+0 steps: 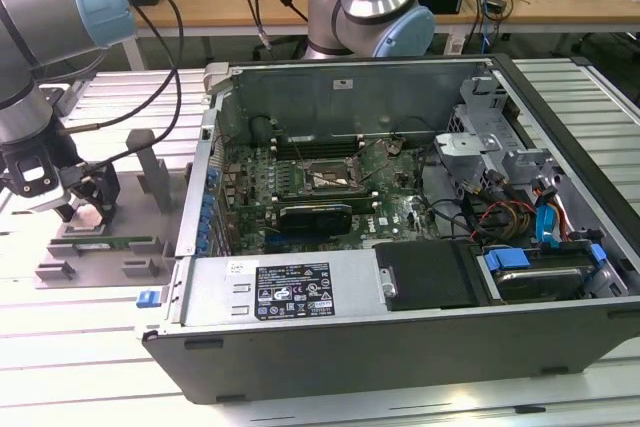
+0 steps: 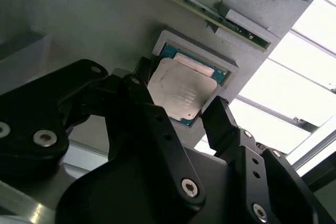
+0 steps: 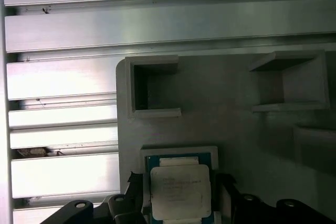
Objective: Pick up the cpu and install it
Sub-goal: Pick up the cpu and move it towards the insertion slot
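The cpu (image 2: 178, 90) (image 3: 180, 191) is a small square chip with a silvery top, lying in a square recess of the grey plastic tray (image 3: 236, 129) (image 1: 60, 269). In both wrist views my gripper (image 2: 179, 92) (image 3: 179, 179) is lowered over it, one black finger (image 2: 140, 80) on each side of the chip with a thin gap at each edge. In the exterior view the gripper (image 1: 85, 202) hangs over the tray at the exterior view's left, outside the computer case. The black socket frame (image 1: 320, 179) sits open on the motherboard inside the case.
The open computer case (image 1: 400, 347) lies on its side in the middle, with a black graphics card (image 1: 315, 217) below the socket and drive bays with cables (image 1: 520, 217) at the exterior view's right. A green memory stick (image 1: 110, 242) lies on the tray. A second arm's base (image 1: 370, 7) stands behind the case.
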`<state>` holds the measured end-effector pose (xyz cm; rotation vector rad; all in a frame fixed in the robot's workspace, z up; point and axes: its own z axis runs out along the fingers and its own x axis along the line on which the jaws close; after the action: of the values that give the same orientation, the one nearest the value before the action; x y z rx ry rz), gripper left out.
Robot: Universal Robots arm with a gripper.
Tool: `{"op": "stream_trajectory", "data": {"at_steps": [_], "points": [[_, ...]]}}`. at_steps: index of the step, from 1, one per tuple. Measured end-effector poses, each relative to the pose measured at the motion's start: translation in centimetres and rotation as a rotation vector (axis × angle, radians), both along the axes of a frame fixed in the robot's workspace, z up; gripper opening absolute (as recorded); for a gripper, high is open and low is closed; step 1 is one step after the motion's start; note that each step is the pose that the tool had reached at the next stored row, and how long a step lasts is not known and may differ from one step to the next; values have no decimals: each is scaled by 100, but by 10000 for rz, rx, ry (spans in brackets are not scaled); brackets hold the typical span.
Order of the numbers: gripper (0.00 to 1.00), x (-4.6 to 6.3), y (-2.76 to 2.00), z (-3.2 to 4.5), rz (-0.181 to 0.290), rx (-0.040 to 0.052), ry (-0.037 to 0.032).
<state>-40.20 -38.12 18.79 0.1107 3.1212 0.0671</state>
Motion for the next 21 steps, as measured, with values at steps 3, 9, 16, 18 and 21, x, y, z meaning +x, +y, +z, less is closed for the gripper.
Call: {"op": "stream_trajectory", "data": {"at_steps": [3,9,16,18,21], "points": [[66,0,0,0,-1,1,4],[66,2,0,-1,0,8,46],[66,8,0,-2,319,10,70],[66,10,0,-3,431,10,71],[66,10,0,-6,475,8,73]]}}
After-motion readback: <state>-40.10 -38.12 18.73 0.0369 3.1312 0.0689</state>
